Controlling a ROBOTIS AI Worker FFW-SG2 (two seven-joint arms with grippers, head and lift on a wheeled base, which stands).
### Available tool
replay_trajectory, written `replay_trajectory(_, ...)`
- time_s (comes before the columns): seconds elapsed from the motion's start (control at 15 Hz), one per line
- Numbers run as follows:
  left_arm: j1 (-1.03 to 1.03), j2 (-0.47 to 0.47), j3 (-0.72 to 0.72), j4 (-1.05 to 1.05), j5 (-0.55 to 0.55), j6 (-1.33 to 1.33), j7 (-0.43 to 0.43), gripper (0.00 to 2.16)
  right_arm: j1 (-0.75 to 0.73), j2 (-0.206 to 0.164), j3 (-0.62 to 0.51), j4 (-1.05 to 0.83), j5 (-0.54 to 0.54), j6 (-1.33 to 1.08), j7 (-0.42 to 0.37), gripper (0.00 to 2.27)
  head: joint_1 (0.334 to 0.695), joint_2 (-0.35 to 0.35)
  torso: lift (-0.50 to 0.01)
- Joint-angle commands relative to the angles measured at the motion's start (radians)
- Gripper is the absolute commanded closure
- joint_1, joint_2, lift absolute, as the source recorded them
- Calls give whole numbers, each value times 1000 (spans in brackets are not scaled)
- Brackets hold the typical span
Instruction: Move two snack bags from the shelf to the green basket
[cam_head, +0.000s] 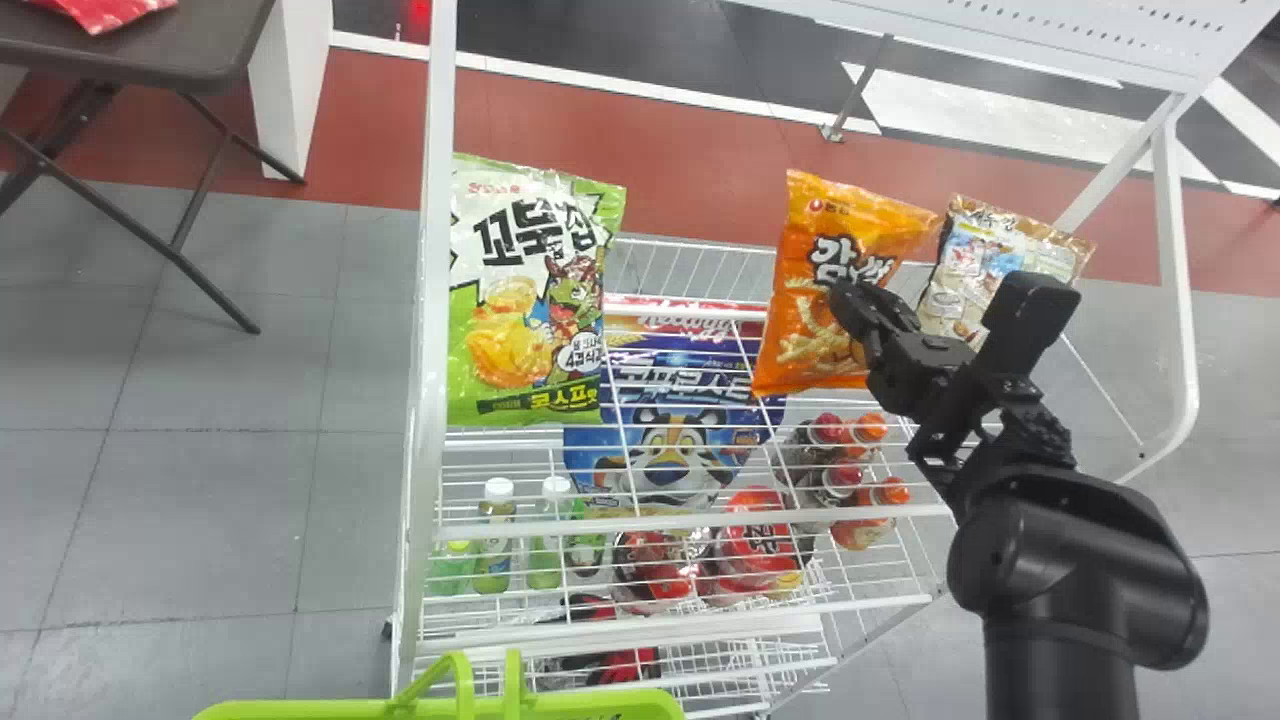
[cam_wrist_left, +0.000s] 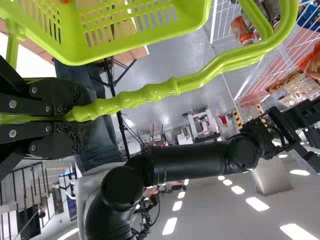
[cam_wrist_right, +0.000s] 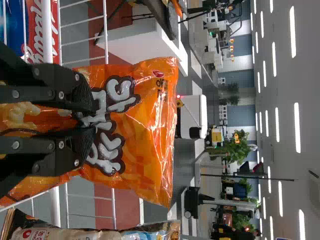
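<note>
- As you line up the carry, read the orange snack bag (cam_head: 805, 300) from your right claw (cam_wrist_right: 94, 119): in the head view it is right at the tips, most of its visible front spreading toward 10 to 12 o'clock.
- Its long axis runs roughly from 1 to 7 o'clock there; your right arm comes in from about 4 and is the nearer one.
- Your right claw looks to be pinching the foil of its printed front. The bag is at the shelf (cam_head: 430, 300); you can't tell whether its bottom edge touches the wires.
- Your left claw (cam_wrist_left: 82, 117) is closed round the handle (cam_wrist_left: 150, 95) of the green basket (cam_head: 300, 710), which lies toward 7 to 8 o'clock from your right claw.
- Lift the bag clear before swinging that way, or it could snag the rack or brush the green-and-white bag (cam_head: 530, 290) at 9.
</note>
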Motion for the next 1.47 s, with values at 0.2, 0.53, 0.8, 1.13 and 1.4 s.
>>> replay_trajectory(0.2, 0, -2, 0, 2, 0, -3, 1, 2145, 163, 19, -28, -329, -158, 190, -2, 2246, 695, -350, -14)
replay_trajectory(0.53, -3, -5, 0, 2, 0, -3, 2, 2145, 445, 86, -82, -726, -367, 614, -14, 2246, 695, -350, -14)
replay_trajectory(0.8, -3, -5, 3, 3, 3, -6, 1, 2145, 496, 91, -103, -883, -413, 1159, -14, 2246, 695, -350, -14)
replay_trajectory(1.13, 0, -8, -3, 3, 2, -9, 7, 2145, 534, 89, -186, -1010, -585, 1159, 8, 2246, 695, -350, -14)
replay_trajectory(1.4, 9, -8, -5, 0, 2, -15, 7, 2145, 608, 89, -93, -1019, -582, 1159, 5, 2250, 695, -350, -14)
